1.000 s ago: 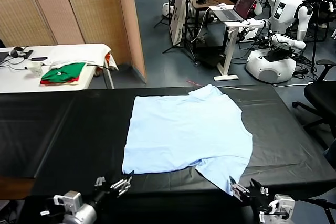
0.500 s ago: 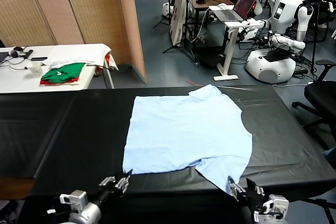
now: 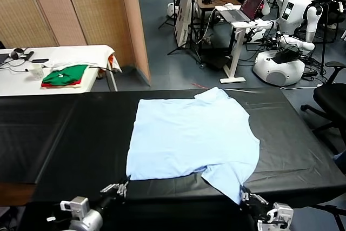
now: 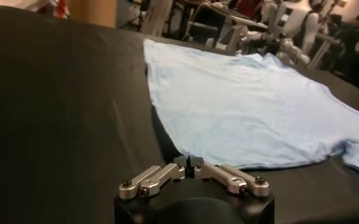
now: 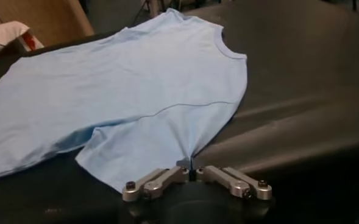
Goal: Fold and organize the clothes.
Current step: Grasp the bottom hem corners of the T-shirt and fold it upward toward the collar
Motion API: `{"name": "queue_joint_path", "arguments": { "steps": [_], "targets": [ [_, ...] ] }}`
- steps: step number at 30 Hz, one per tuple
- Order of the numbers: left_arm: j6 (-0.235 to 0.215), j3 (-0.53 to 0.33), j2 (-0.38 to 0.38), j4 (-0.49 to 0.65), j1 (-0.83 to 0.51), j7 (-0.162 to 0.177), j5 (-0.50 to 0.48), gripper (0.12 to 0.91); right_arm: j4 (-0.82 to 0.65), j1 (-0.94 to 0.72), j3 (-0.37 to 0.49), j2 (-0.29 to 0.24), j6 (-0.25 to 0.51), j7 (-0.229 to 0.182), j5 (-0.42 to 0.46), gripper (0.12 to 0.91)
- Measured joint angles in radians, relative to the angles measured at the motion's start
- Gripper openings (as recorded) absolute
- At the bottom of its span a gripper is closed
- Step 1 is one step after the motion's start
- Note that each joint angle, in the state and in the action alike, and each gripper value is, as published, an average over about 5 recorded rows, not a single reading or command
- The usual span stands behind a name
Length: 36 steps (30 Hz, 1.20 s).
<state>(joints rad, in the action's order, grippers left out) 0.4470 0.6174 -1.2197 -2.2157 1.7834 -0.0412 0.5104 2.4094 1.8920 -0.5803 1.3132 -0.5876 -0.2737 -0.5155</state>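
The clothes are one pale blue T-shirt [image 3: 192, 133], spread flat on the black table [image 3: 65, 133] with its collar at the right side. My left gripper [image 3: 122, 188] sits at the near edge, shut on the shirt's near-left hem corner. In the left wrist view the left gripper [image 4: 188, 163] has its tips together where the T-shirt [image 4: 258, 109] ends. My right gripper [image 3: 246, 194] is shut on the tip of the near-right sleeve. In the right wrist view the T-shirt [image 5: 124, 91] puckers into the closed right gripper [image 5: 190, 167].
A white side table [image 3: 21, 82] at the far left carries green-and-red folded garments [image 3: 65, 75]. A wooden partition [image 3: 81, 9] stands behind it. An office chair [image 3: 332, 98] is to the right, and other robots [image 3: 286, 25] and a laptop stand [image 3: 238, 20] are beyond the table.
Both grippers went from open to shut. The left has closed on the hem corner and the right on the sleeve tip, and both still sit at the near edge.
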Motion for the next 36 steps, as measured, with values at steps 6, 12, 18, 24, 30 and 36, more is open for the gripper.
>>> {"name": "queue_joint_path", "arguments": {
  "steps": [6,12,18,24,30,36],
  "targets": [
    [-0.011,0.06,-0.007,-0.057,0.086,0.002,-0.01,0.146,0.012,0.029,0.022,-0.006,0.002,0.002,0.023,0.141],
    [-0.026,0.091,-0.03,-0.094,0.133,0.011,-0.022,0.146,0.003,0.005,0.015,-0.022,0.059,0.045,0.022,0.141],
    [-0.083,0.078,-0.056,-0.08,0.106,-0.009,-0.051,0.146,-0.045,-0.08,-0.001,-0.06,0.129,0.096,0.04,0.141],
    [-0.143,0.035,-0.097,-0.018,-0.012,-0.026,-0.079,0.146,-0.147,-0.21,0.018,-0.106,0.163,0.109,0.049,0.141],
    [-0.169,0.006,-0.101,0.037,-0.125,-0.032,-0.107,0.146,-0.271,-0.361,0.058,-0.136,0.179,0.109,0.062,0.141],
    [-0.186,-0.014,-0.081,0.099,-0.202,-0.029,-0.132,0.146,-0.368,-0.5,0.11,-0.156,0.182,0.104,0.074,0.141]
  ]
}}
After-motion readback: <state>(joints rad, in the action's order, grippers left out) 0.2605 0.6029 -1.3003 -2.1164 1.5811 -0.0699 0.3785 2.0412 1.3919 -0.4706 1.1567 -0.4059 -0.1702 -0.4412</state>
